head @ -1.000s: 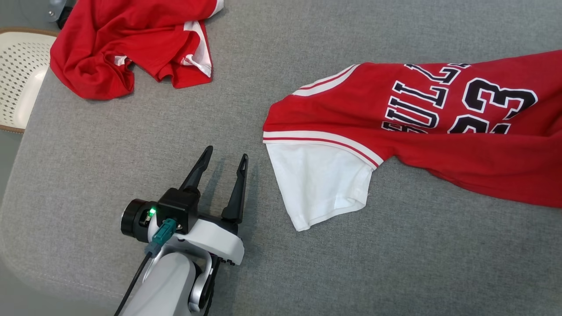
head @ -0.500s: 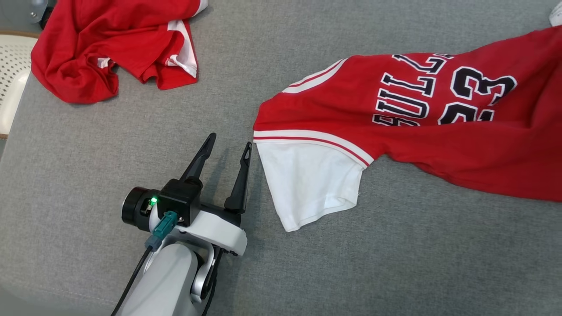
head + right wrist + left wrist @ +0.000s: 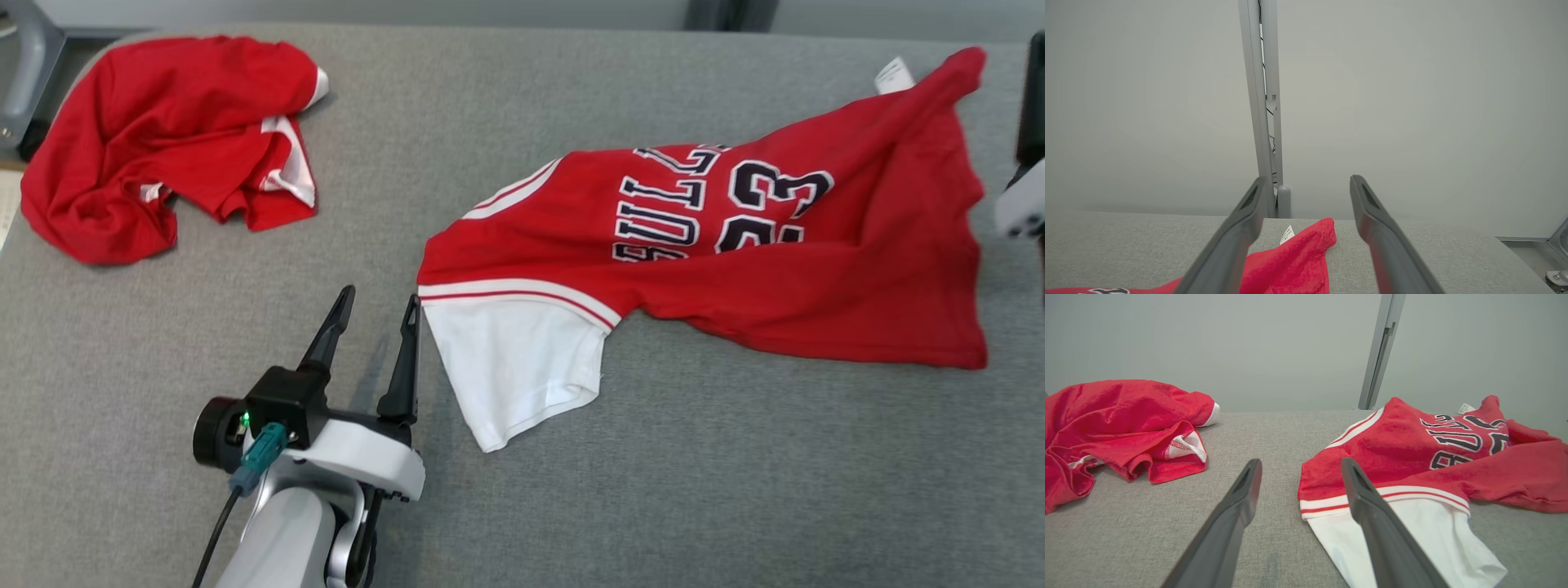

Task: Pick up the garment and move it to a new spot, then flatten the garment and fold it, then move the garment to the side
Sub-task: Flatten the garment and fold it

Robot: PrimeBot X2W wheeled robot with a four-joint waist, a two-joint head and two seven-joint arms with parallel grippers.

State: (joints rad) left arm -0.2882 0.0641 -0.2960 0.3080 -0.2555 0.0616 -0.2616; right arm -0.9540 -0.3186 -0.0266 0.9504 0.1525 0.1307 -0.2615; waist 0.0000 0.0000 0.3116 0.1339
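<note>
Task garment: red jersey (image 3: 735, 269) with dark "BULLS 23" lettering, lying on the grey padded worktop (image 3: 694, 490), from its middle out toward the right edge.
Jersey lay: stretched out long but not flat. The body is creased and narrowed, and the lower part of the lettering is tucked into a fold. One hem corner with a white label (image 3: 894, 75) reaches the far right corner.
White sleeve (image 3: 514, 367): spread flat and pointing to the near edge.
Left end effector (image 3: 380, 296): fingers spread wide with nothing between them. It is low over the worktop, with its right finger just beside the sleeve's edge.
Right end effector (image 3: 1308, 180): fingers wide apart and empty, off to the right of the jersey's hem and clear of the cloth.
Other cloth: crumpled red garment (image 3: 155, 139) bunched at the far left corner, well apart from the jersey.
Done, by the look of it: the jersey is laid in an open spot, so the move seems finished.
In hand: flattening appears barely begun, since the body wants pulling out square.
Left: smoothing, the fold itself, then shifting the jersey aside.
</note>
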